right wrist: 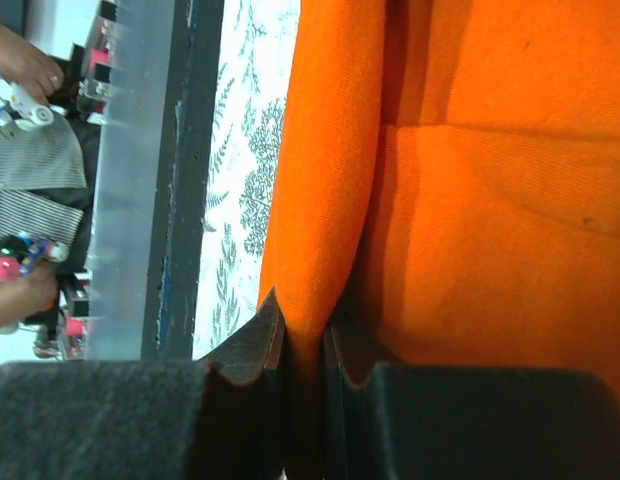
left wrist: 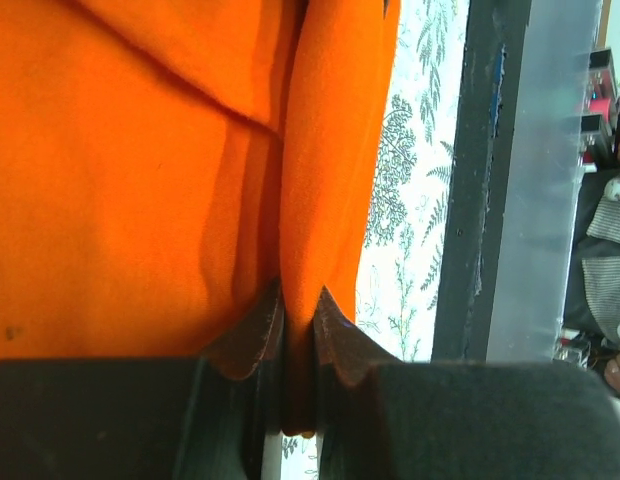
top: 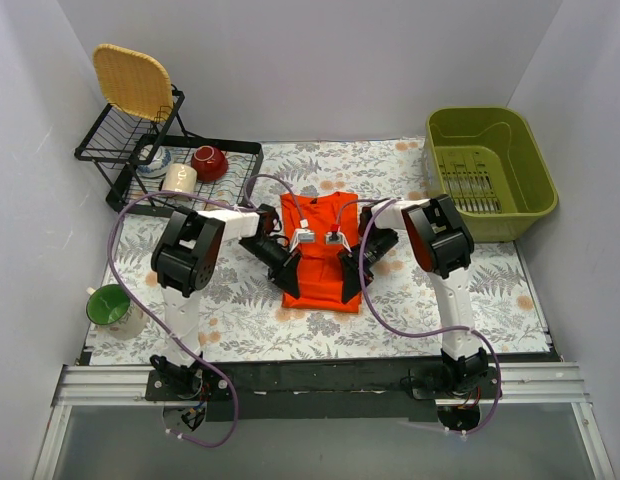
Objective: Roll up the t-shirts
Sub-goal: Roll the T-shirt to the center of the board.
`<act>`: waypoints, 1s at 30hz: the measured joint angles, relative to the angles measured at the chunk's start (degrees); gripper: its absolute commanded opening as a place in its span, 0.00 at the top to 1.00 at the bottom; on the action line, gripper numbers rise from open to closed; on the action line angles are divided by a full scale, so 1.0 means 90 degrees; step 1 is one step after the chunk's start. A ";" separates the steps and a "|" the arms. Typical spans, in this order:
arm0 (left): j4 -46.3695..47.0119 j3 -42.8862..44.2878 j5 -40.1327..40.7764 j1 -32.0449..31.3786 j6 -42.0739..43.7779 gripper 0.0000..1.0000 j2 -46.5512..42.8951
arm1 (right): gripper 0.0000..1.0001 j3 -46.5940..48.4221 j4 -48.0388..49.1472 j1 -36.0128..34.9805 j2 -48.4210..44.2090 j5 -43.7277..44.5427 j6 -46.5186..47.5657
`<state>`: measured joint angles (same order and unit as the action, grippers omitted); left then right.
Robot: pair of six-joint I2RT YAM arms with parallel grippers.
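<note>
An orange-red t-shirt (top: 320, 255) lies folded into a narrow strip in the middle of the leaf-print cloth. My left gripper (top: 287, 277) is shut on the near left corner of the t-shirt (left wrist: 140, 180), with a fold of cloth pinched between the jaws. My right gripper (top: 350, 281) is shut on the near right corner of the t-shirt (right wrist: 490, 200), also with a fold pinched between the jaws. The near hem is lifted a little between both grippers.
A black wire dish rack (top: 190, 165) at back left holds a red-brown bowl (top: 209, 160), a cream mug (top: 179, 179) and a wicker plate (top: 133, 80). A green basin (top: 487, 170) stands at back right. A green mug (top: 112, 307) stands at the left edge.
</note>
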<state>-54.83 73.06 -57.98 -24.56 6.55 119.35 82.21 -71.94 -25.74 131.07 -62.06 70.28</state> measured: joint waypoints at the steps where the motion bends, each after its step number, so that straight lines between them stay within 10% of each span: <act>1: 0.0090 -0.0078 -0.0015 0.0027 -0.0078 0.79 -0.0036 | 0.99 0.0024 -0.0022 0.0000 0.0039 -0.0032 -0.0034; 11: 0.1637 -0.1307 0.1336 0.0559 -0.1132 0.34 -0.2181 | 0.99 0.0362 -0.0481 0.0102 0.0469 0.0019 -0.0622; 19: 0.3742 -0.2781 0.2339 -0.0818 -0.0695 0.35 -0.5090 | 0.99 0.0928 -0.0862 0.0107 0.0794 0.0362 -0.1200; 30: 0.5586 -0.4182 0.3252 -0.2154 -0.0350 0.38 -0.4522 | 0.99 0.1571 -0.1095 0.0107 0.1020 0.0619 -0.1460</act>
<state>-4.56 35.42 -28.71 -43.94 3.40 78.65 96.36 -81.80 -24.77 140.25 -56.49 57.14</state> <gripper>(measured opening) 0.627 0.176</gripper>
